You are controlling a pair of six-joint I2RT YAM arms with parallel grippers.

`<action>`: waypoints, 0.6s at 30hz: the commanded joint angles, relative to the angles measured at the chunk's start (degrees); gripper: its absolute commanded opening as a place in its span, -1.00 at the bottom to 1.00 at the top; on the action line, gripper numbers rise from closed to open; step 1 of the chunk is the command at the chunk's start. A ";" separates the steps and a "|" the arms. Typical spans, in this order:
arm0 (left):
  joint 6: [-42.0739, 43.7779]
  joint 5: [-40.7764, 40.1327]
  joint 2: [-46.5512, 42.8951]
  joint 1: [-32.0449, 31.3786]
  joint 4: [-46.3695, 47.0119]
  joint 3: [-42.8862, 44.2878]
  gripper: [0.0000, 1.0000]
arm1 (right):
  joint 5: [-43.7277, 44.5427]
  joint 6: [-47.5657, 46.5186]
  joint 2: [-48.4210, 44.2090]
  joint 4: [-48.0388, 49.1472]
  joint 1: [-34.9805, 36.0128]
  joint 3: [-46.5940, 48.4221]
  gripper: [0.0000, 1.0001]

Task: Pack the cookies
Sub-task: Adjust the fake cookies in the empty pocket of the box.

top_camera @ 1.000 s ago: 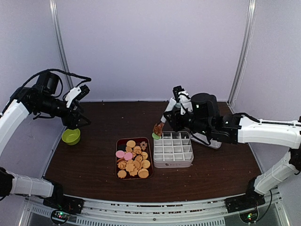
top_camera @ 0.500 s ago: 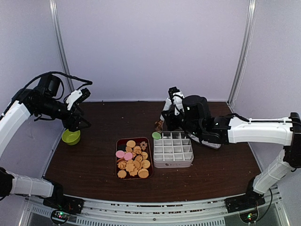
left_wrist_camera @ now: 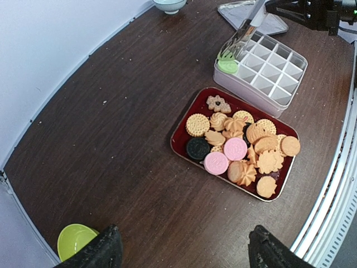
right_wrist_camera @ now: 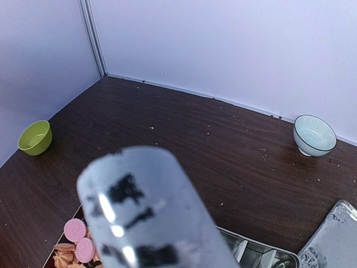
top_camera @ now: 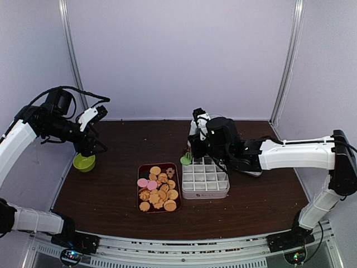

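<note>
While the R gripper point(top_camera: 196, 135) is clenched on a pair of shiny metal tongs point(left_wrist_camera: 244, 34), the L gripper point(left_wrist_camera: 184, 239) hangs released, its black fingers point(left_wrist_camera: 106, 251) wide apart w/ nothing btwn them, high over the left edge of the dark brown wooden table point(left_wrist_camera: 111, 111).

The cookies point(left_wrist_camera: 240, 146) are small biscuits, mostly golden-orange, round or flower-shaped, plus two pink and one dark brown. They lie heaped in a dark red rectangular tray point(left_wrist_camera: 195, 106) approx mid-table, toward the near edge. One more, a round green cookie point(left_wrist_camera: 227, 66), sits apart from the rest in the far-left corner compartment of a white plastic grid box point(left_wrist_camera: 251, 95), which stands just beside the red tray on its right.

The tongs slant down from the R gripper to that same corner compartment, tips right at the green cookie. Whether they pinch it or only hover over it, can't tell. In the right wrist view the tongs are only a blurred silver mass in the foreground.

Elsewhere:
- A lime-green bowl point(left_wrist_camera: 75, 240) sits at the table's left edge, below the L gripper.
- A pale blue patterned bowl point(right_wrist_camera: 314, 134) stands near the far edge.
- A flat metal sheet point(left_wrist_camera: 262, 23) lies just beside the box, on the side toward the right edge.
</note>
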 commanded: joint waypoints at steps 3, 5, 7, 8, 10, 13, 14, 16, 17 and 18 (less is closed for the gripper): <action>0.64 -0.19 0.00 0.44 1.67 0.20 0.61 | 1.63 -0.04 1.02 2.57 0.20 1.76 -0.57; 0.77 -0.23 0.05 0.46 1.65 0.20 0.61 | 1.65 0.12 1.22 2.82 0.17 1.38 -0.58; 0.82 -0.25 0.07 0.40 1.66 0.20 0.61 | 1.74 0.13 1.46 3.17 0.19 0.87 -0.58; 0.77 -0.26 0.01 0.47 1.65 0.13 0.61 | 1.85 0.13 1.58 3.24 0.15 0.73 -0.59; 0.82 -0.26 0.01 0.40 1.61 -0.01 0.61 | 2.35 0.13 1.91 3.20 0.16 0.57 -0.60; 0.83 -0.21 -0.08 0.47 1.57 -0.21 0.61 | 2.93 -0.69 2.30 2.89 0.14 0.69 -0.61; 0.88 -0.17 -0.16 0.41 1.49 -0.31 0.61 | 3.25 -0.83 2.34 2.74 0.17 0.70 -0.61; 0.86 -0.09 -0.12 0.40 1.47 -0.41 0.61 | 3.89 -1.26 2.10 2.46 0.13 0.53 -0.62; 0.87 0.00 -0.16 0.40 1.47 -0.41 0.61 | 4.10 -1.35 1.95 2.36 0.11 0.38 -0.62; 0.90 0.08 -0.11 0.42 1.47 -0.41 0.61 | 4.10 -1.44 1.86 2.24 0.04 0.28 -0.62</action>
